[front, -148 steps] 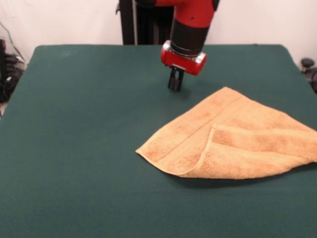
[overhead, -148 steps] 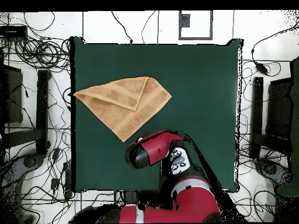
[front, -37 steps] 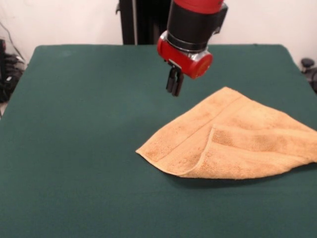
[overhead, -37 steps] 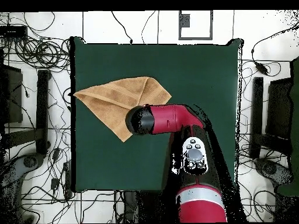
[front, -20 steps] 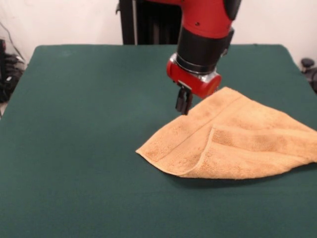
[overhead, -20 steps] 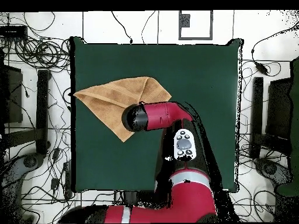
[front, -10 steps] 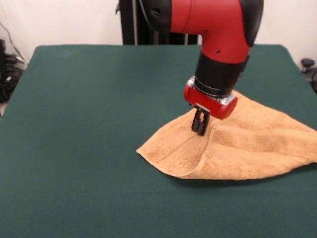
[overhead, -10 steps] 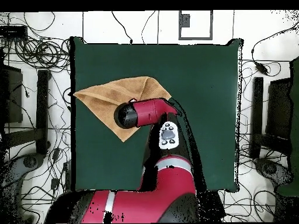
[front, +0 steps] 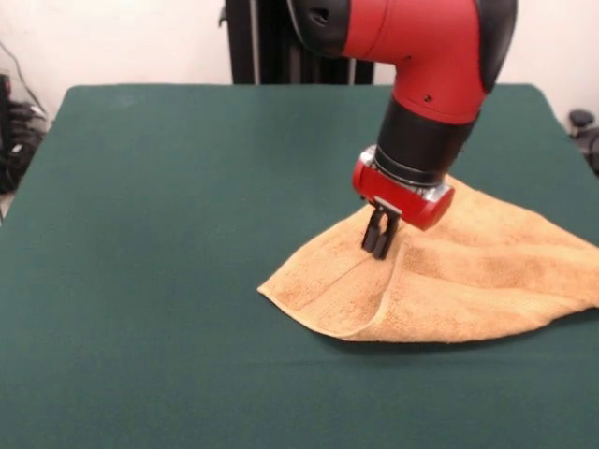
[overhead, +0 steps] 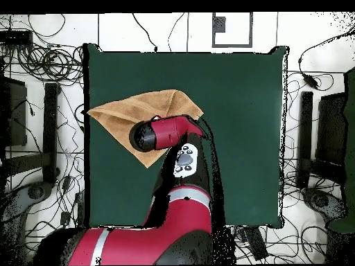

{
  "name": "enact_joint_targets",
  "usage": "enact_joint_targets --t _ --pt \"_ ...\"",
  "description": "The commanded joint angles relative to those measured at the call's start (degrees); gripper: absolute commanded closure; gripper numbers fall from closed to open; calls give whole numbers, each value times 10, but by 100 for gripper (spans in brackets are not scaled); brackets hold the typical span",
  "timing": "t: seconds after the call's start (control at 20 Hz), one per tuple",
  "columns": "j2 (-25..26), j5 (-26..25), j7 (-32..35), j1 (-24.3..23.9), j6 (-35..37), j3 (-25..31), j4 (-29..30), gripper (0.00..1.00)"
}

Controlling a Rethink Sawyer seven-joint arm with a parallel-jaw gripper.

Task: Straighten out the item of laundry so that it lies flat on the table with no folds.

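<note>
The item of laundry (front: 487, 271) is an orange-tan towel lying at the right of the green table (front: 168, 187). One flap is doubled over on top, with a fold ridge running toward its front edge. My gripper (front: 377, 245) hangs from the red wrist, with its tips at the towel's surface by the upper end of that ridge. It touches the cloth but does not hold it. In the overhead view the towel (overhead: 114, 114) lies near the table's (overhead: 236, 104) left edge. There the red arm (overhead: 156, 135) covers part of it and hides the gripper.
Cables and dark equipment (overhead: 41, 104) lie on the floor around the table in the overhead view. The towel's right corner (front: 590, 295) reaches the picture's right edge in the front view.
The arm has come from the bare cloth behind the towel over onto the towel. In the last half second the gripper stayed still. The towel's shape has not changed.
</note>
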Motion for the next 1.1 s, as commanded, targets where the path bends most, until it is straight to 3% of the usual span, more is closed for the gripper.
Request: enact_joint_targets --t 0.05,0.35,1.1 --pt "69 43 103 13 -100 32 -27 100" --pt "37 44 73 -11 -114 54 16 100" --pt "-88 69 24 -45 -28 92 112 100"
